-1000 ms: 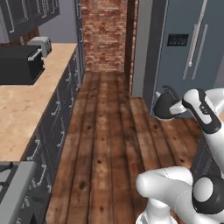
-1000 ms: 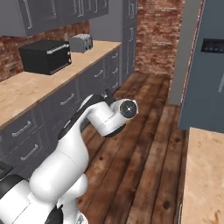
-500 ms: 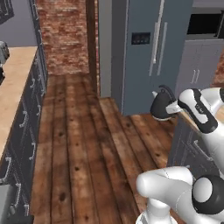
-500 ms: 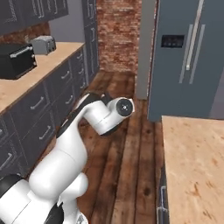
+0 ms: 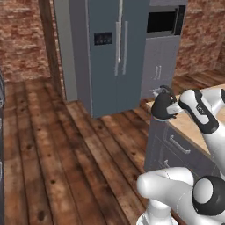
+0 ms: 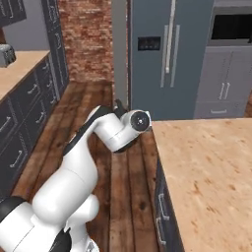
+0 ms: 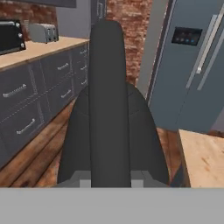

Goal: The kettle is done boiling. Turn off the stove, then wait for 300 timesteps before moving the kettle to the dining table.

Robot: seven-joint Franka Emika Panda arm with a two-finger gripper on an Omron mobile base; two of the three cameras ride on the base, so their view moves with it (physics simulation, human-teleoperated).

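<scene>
- Now the kettle hangs off the end of the arm, in the air just at the near corner of the dining table, above its edge and the plank floor.
- Seen from the hand camera, the kettle sits dead ahead as a dark rounded body with its handle running straight up the middle, the two small fingertips at its base on either side.
- The pincer is closed narrow on the kettle, gripping it at the handle as far as I can judge; the contact itself is mostly hidden by the kettle's body.
- From the right base camera the arm's wrist sits just beside the corner of the light wood worktop, which stretches away bare to the right.
- A grey fridge and a wall oven stand behind, brick wall to the left; a counter with a toaster lies off to the side.
- Progress, by my reading: the kettle is lifted and carried, so the stove and waiting steps appear to be done, though I cannot check the knob.
- Left to do: bring the kettle over the dining table, lower it flat, and let go.
</scene>
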